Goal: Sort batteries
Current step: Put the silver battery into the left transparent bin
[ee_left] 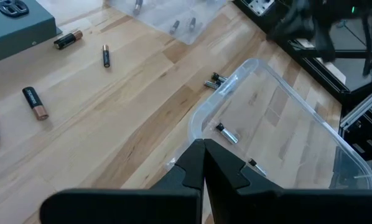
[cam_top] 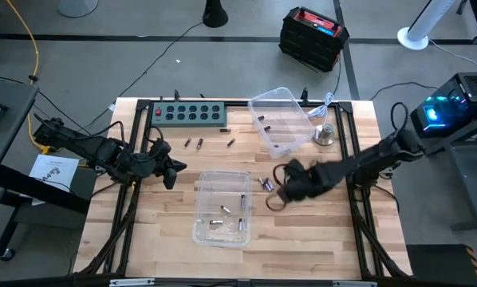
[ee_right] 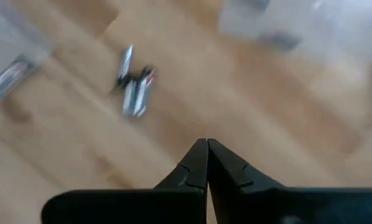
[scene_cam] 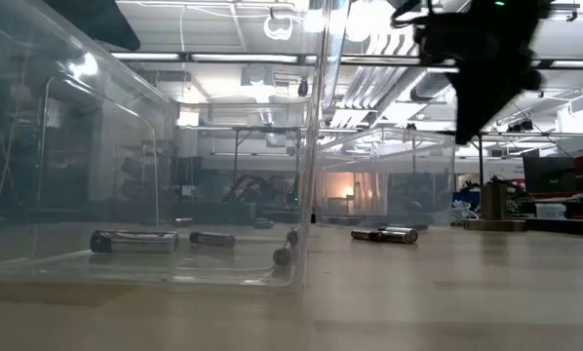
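Observation:
Three batteries (cam_top: 265, 183) lie together on the wood between two clear bins, and show in the right wrist view as the batteries (ee_right: 135, 87). The near bin (cam_top: 222, 207) holds several batteries (scene_cam: 136, 241); the far bin (cam_top: 282, 121) holds a few. More loose batteries (cam_top: 194, 143) lie near the power strip. My right gripper (cam_top: 274, 195) hangs shut above the table, just right of the cluster, pointing steeply down with nothing between its fingers (ee_right: 206, 146). My left gripper (cam_top: 175, 171) waits shut left of the near bin, above the table (ee_left: 203, 149).
A green power strip (cam_top: 189, 113) lies along the far edge. A round metal weight (cam_top: 325, 134) stands right of the far bin. Bare wood lies left of and in front of the near bin.

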